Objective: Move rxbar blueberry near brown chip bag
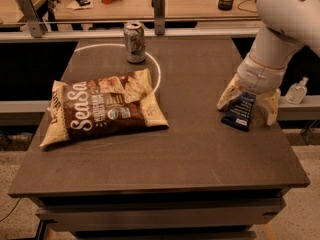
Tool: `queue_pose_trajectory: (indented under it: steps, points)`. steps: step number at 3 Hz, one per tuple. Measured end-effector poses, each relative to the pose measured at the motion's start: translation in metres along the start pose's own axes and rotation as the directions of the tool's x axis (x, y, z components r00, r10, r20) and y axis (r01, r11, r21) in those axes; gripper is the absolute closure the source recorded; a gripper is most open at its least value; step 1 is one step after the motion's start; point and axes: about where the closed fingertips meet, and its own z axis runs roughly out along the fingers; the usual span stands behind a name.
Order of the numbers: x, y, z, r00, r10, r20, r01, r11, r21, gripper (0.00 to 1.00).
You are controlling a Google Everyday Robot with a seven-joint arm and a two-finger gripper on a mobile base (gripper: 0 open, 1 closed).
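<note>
The rxbar blueberry (239, 112) is a small dark navy wrapper with white text, lying on the right side of the table. My gripper (247, 110) reaches down over it. Its cream fingers (227, 96) straddle the bar, one on each side, still spread a little wider than the bar. The brown chip bag (102, 109), with "SeaSa" lettering, lies flat on the left side of the table, far from the bar.
A silver soda can (135, 42) stands at the back of the dark table (190, 154), on a white circle line. A small clear bottle (296, 91) sits on a ledge to the right. Metal posts and a cluttered desk lie behind.
</note>
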Motion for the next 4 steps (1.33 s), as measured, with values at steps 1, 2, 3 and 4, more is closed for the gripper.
queue_pose_trajectory:
  steps: [1,2,3,4]
  points:
    - [0.000,0.000,-0.004,1.000,0.000,0.000,0.000,1.0000,0.000,0.64]
    - [-0.001,-0.001,-0.011,1.000,0.000,0.000,0.000,1.0000,0.000,0.87]
    - [-0.001,-0.001,-0.011,1.000,0.000,0.000,0.000,1.0000,0.000,1.00]
    - [-0.004,-0.010,-0.026,0.999,0.053,0.001,-0.053,0.9984,0.022,1.00]
